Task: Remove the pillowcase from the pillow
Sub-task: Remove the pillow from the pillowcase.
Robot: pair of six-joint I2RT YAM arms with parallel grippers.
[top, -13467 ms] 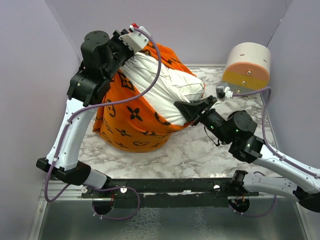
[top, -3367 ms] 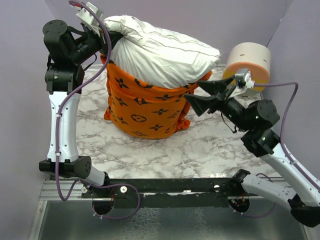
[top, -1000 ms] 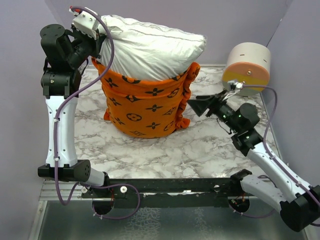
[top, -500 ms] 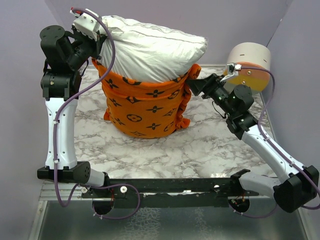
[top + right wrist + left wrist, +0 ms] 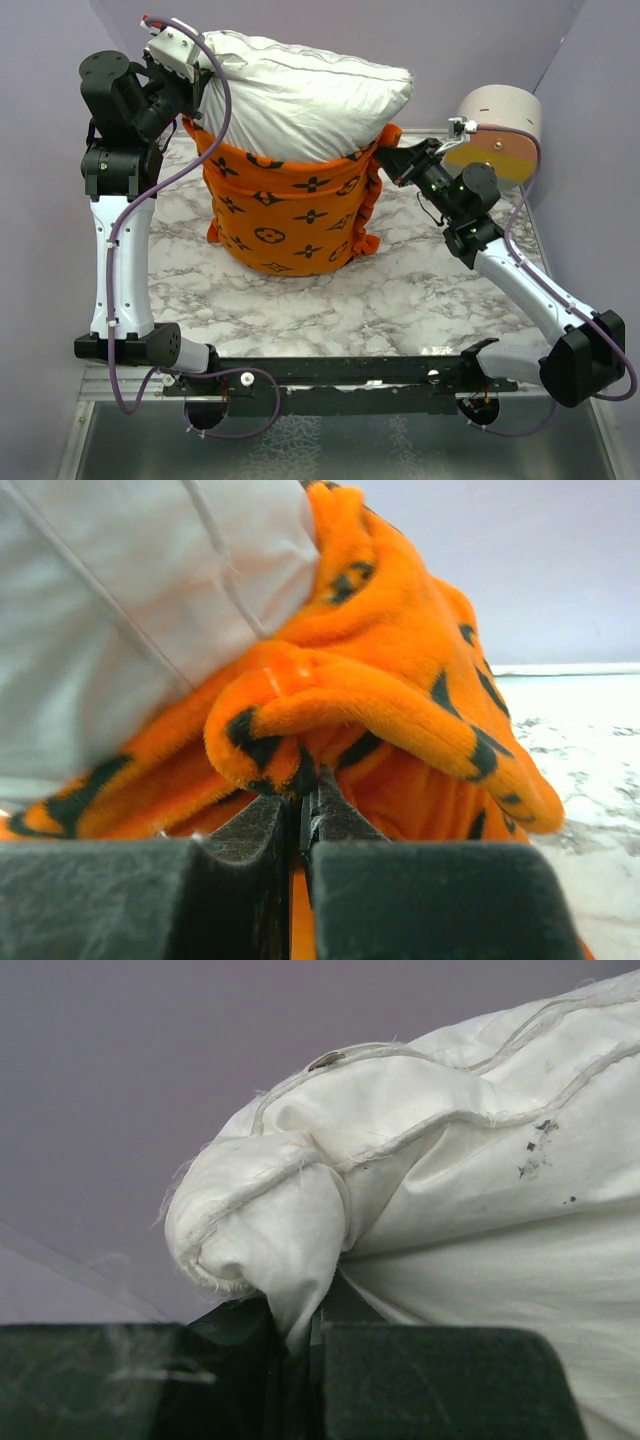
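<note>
The right gripper (image 5: 303,825) has just changed. One second ago it stood just to the right of the pillowcase (image 5: 310,95). Half a second ago it had come near to the pillow's right end. Now its jaws are pressed together on a thick fold of the orange pillowcase (image 5: 290,215), at the rim just under that right end. In the right wrist view the plush cloth is pinched between the two pads, and no gap shows.

The left gripper (image 5: 298,1332) has moved a little to the left. It is clamped on the upper left corner of the pillow and holds it high, as it did before.

The upper half of the pillow is bare and white above the case. The lower half sits inside the case, which is bunched below it.

I judge that each arm now has its own piece, one the pillow and one the case. The next move is probably to pull the case down and away from the pillow while the left arm keeps the pillow up. The fold is soft and thick, so it may slip.
</note>
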